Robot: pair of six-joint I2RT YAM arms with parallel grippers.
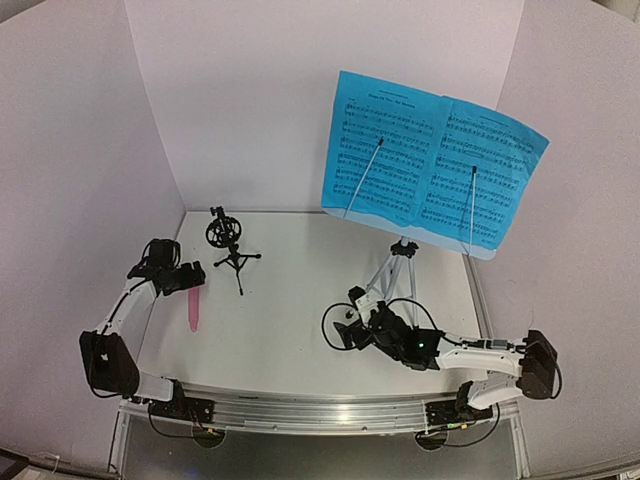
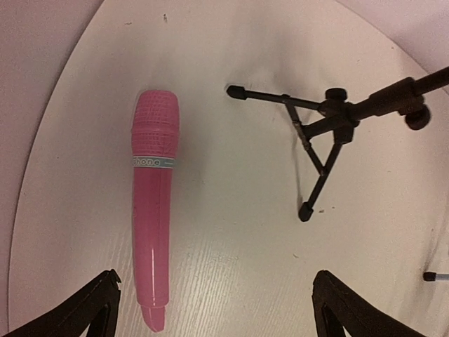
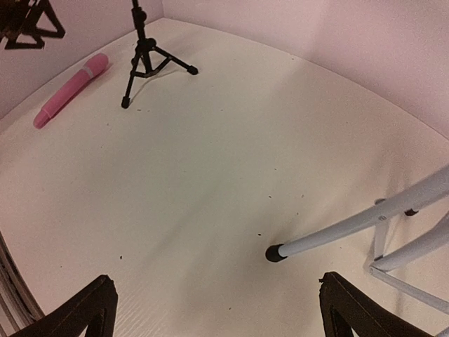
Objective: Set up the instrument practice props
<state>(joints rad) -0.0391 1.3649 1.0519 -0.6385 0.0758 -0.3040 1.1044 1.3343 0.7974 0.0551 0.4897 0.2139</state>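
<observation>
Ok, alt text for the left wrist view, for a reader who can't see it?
A pink microphone lies flat on the white table, head pointing away, just ahead of the open left gripper. To its right stands a small black tripod mount, apart from it.

White table (image 1: 300, 330) enclosed by pale walls (image 1: 235, 100).

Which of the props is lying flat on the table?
The pink microphone; the black mic mount and the music stand both stand upright on their tripods.
</observation>
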